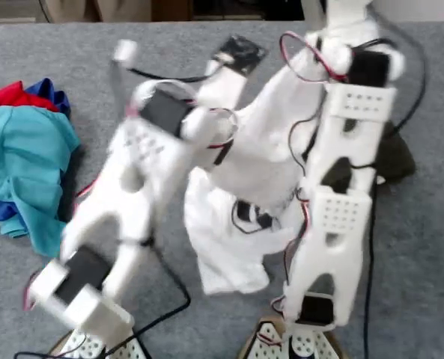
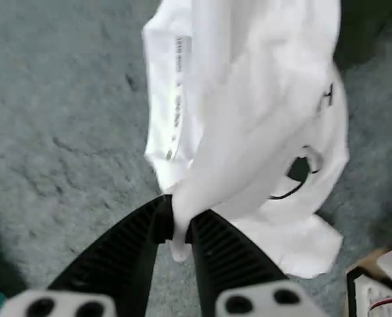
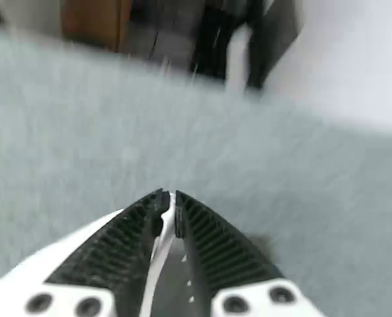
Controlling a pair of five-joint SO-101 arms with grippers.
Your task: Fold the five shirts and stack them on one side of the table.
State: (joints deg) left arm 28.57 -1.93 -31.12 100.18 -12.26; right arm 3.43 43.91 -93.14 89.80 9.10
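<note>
Since the white shirt (image 1: 255, 149) hung in loose folds, I judged it light, soft and limp, with no stiffness to hold a shape. It would sag wherever unsupported, and such thin cloth could slip out of a shallow pinch. Best hold, by my guess, was a hem or shoulder corner, bitten deep.

The left claw (image 2: 178, 219) was clamped tight on a bunched edge of the shirt, with the rest of the cloth trailing down to the table (image 2: 57, 132). The right claw (image 3: 168, 200) was all but closed, a thin sliver of white cloth nipped between its tips, and it pointed out over the table toward the far edge.

From the high view, both arms stood high at mid-table with the shirt strung up between them and its lower part heaped on the table. The coloured shirts (image 1: 27, 157) lay unfolded in a pile on the left arm's side, well apart.
</note>
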